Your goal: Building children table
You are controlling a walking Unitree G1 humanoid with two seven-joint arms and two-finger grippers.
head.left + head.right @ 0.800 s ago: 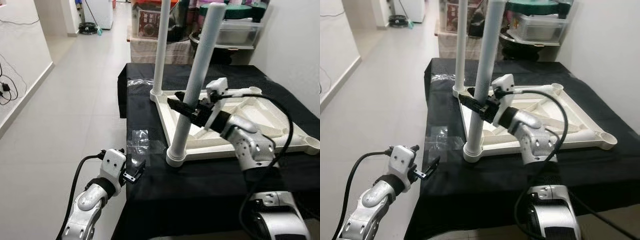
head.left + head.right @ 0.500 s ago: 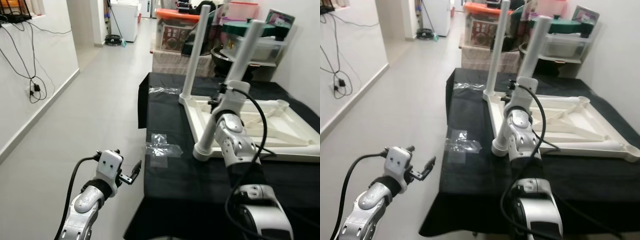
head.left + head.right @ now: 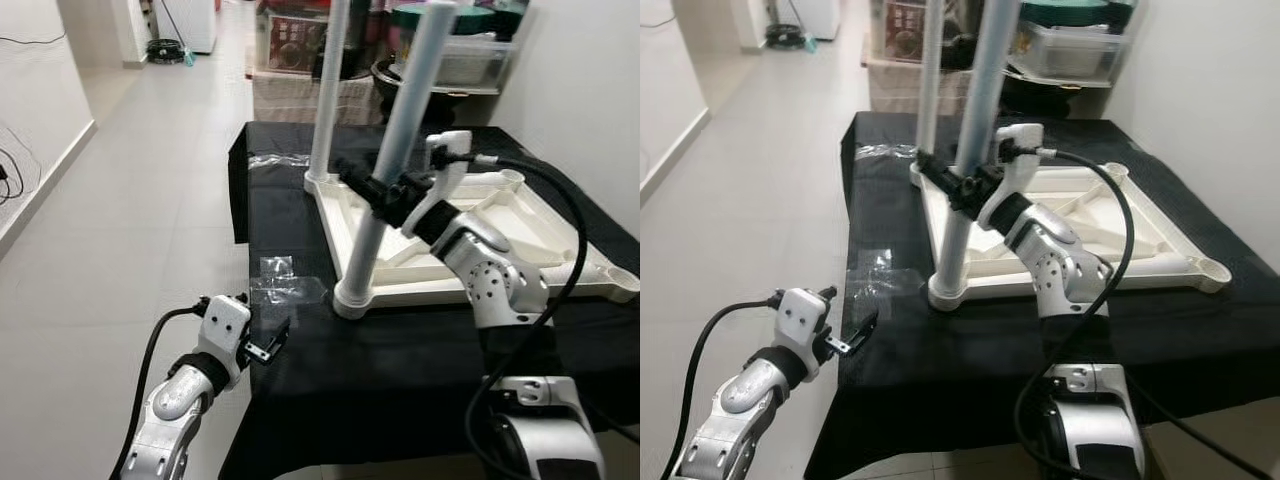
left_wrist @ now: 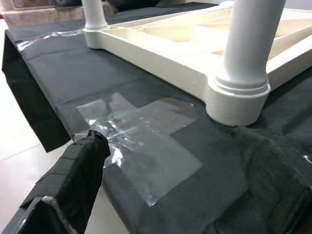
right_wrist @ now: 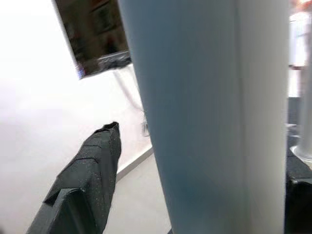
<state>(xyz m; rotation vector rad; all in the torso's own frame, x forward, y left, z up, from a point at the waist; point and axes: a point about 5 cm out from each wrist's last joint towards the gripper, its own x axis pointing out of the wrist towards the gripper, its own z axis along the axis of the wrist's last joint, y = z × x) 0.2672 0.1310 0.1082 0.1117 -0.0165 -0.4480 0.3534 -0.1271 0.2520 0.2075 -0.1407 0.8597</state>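
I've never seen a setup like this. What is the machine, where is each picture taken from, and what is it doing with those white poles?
It is a humanoid robot with two silver arms. The two wide pictures come from cameras in its head; the two close ones from cameras on its wrists. On a table covered in black cloth lies an upturned white children's table with two legs fitted upright, plus clear plastic wrap. The right gripper has a finger on each side of the near leg. The left gripper hangs low beside the cloth's edge, holding nothing.
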